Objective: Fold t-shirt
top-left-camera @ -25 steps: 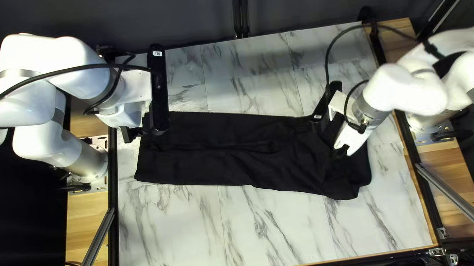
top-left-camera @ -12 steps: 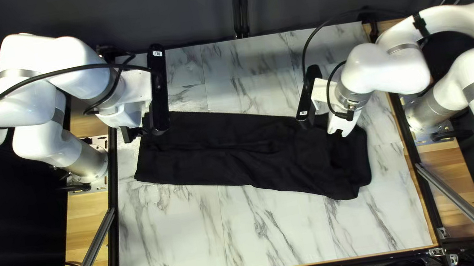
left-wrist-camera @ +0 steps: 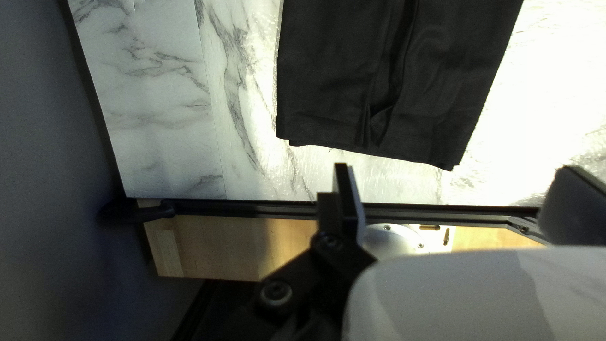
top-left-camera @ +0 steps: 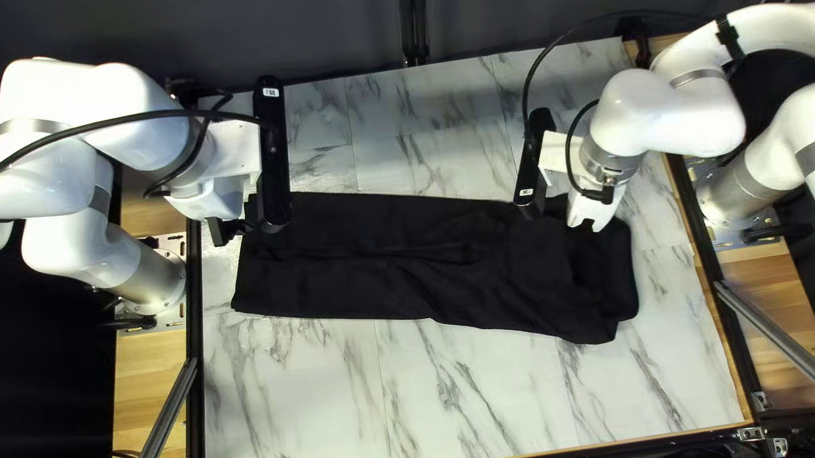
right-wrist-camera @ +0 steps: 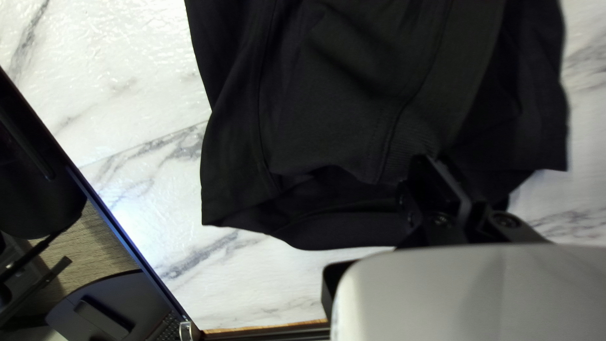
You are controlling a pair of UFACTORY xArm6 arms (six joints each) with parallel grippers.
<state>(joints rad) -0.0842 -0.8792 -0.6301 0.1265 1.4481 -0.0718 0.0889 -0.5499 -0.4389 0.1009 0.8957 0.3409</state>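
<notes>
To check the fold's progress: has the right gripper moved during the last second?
Yes. The right gripper moved toward the table's far edge, along the t-shirt's right end.

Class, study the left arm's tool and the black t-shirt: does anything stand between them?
Nothing visible does. Only a bare strip of marble table separates the open left tool from the t-shirt and its near hem.

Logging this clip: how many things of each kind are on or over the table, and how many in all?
black t-shirt: 1
robot arms: 2 (left arm, right arm)
marble-topped table: 1
Total: 4
</notes>
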